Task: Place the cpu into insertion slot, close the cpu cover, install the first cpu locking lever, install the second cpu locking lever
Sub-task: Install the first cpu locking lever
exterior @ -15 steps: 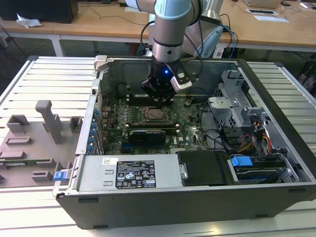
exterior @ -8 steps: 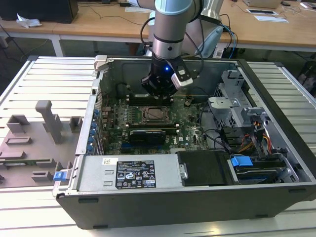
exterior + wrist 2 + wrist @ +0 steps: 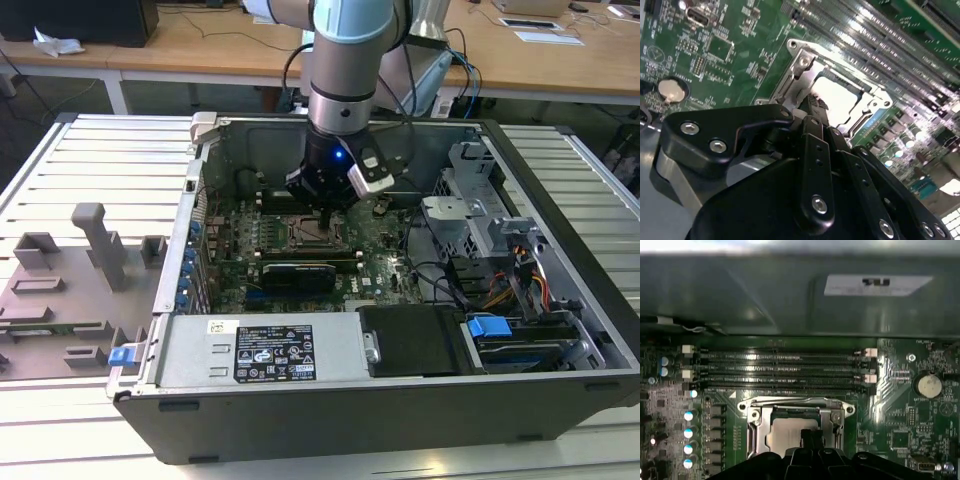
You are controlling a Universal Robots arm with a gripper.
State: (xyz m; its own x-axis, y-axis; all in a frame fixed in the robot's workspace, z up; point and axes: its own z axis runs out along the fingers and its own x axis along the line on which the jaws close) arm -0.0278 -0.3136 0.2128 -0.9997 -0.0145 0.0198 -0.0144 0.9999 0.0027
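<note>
The cpu (image 3: 782,436) shows as a silvery square lying in the insertion slot (image 3: 313,232) on the green motherboard inside the open computer case. The cpu cover (image 3: 832,416) lies flat around it, its cut-out framing the chip (image 3: 840,95). A thin metal lever (image 3: 795,401) runs along the socket's edge on the memory-slot side. My gripper (image 3: 325,208) hangs straight over the socket. Its black fingers are shut together with nothing between them, and the tips (image 3: 810,437) are just above or touching the chip's top. In the second wrist view the gripper (image 3: 812,102) hides one side of the socket.
Long memory slots (image 3: 780,371) run beside the socket, and a coin battery (image 3: 928,385) sits off to one side. A black card (image 3: 297,272), the power supply (image 3: 265,350) and a drive cage (image 3: 480,210) crowd the case. Grey fixtures (image 3: 95,250) stand at the exterior view's left.
</note>
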